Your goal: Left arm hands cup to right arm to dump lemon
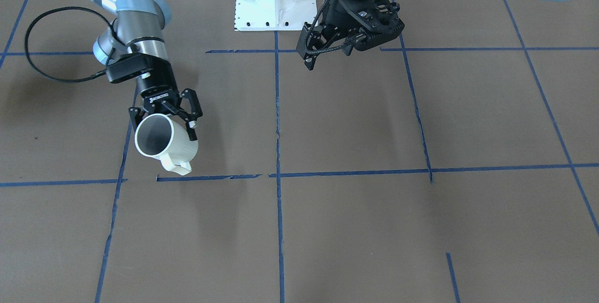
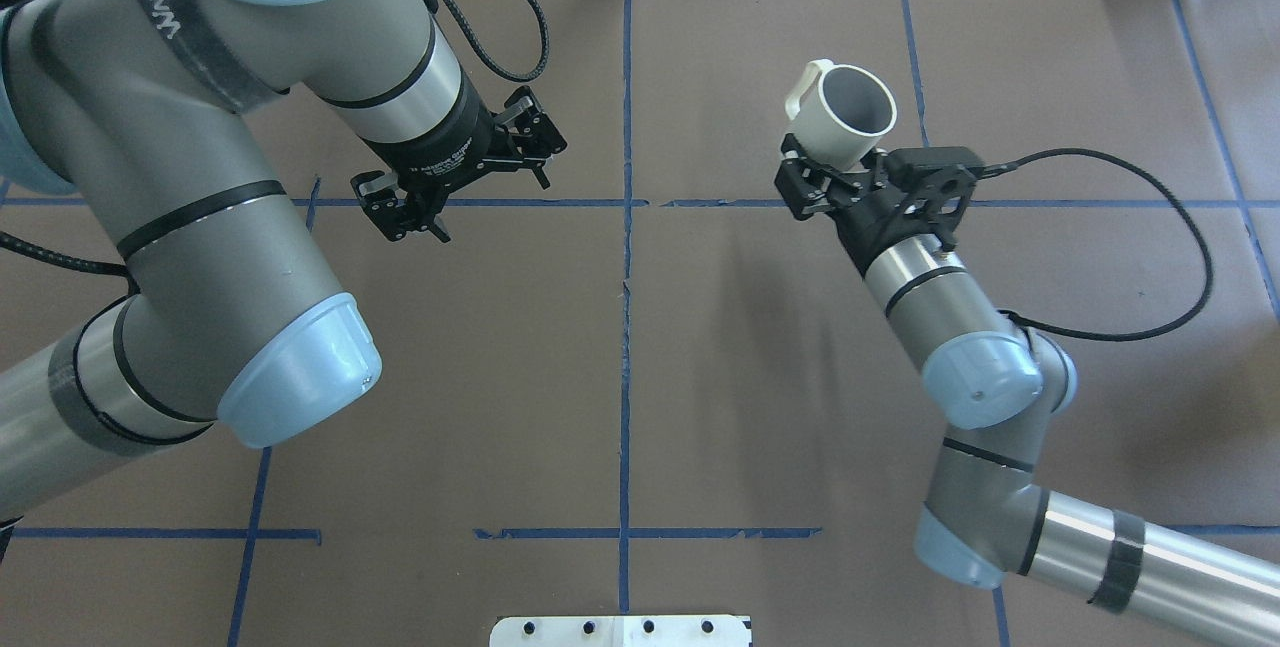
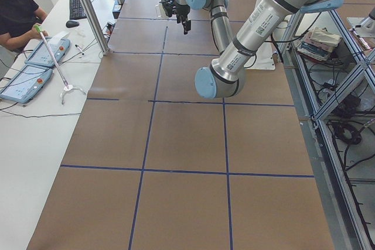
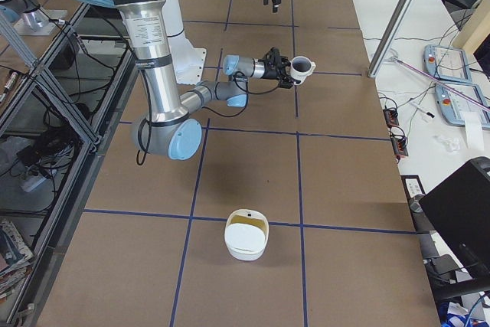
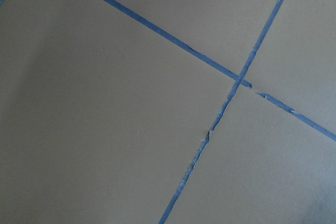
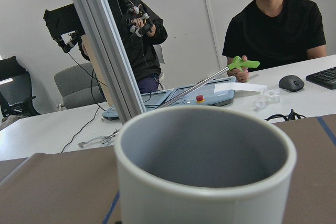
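Chiefly at risk is the grasp itself: the right gripper (image 2: 835, 167), reaching in level, is clenched on the round wall of the cup (image 2: 845, 112). A wrist roll to tip it could let the smooth mug twist or slip between the thin fingers (image 2: 795, 170). The cup stands roughly upright between them, its handle (image 2: 800, 87) turned away from the claw, above the table (image 2: 700, 377). No lemon shows in its grey inside. Beyond, the left gripper (image 2: 465, 172) hangs spread, empty, well apart.

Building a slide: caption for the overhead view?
Right claw grips the roughly upright cup above the table; left claw hangs open and empty.
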Controlling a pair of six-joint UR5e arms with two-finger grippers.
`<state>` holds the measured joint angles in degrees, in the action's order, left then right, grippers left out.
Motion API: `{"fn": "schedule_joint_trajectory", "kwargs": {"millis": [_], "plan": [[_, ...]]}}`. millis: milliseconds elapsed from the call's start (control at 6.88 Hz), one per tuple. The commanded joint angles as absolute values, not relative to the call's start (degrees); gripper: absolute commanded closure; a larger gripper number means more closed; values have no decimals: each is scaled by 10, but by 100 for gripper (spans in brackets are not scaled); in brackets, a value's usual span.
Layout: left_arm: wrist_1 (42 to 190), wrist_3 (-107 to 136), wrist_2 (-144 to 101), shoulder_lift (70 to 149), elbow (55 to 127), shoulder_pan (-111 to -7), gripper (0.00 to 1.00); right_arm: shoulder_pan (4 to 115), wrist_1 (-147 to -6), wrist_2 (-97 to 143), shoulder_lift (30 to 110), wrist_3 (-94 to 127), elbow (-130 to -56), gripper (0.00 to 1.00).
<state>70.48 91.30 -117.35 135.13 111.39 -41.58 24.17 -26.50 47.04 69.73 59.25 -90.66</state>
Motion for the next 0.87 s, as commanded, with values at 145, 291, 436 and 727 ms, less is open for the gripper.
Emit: {"fn": "schedule_joint_trajectory", "kwargs": {"millis": [145,291,436,727], "plan": [[705,907,-1178,1385,1053,-441,0,184,-457,380,600,579,-899,98],[704,907,-1179,1410,1028,-441,0,175,-481,344,564,579,-878,98],[706,907,-1181,1425,1013,-442,0,171,-482,338,529,580,-840,98],[708,907,-1190,1478,961,-439,0,170,-482,341,502,579,-804,98]]}}
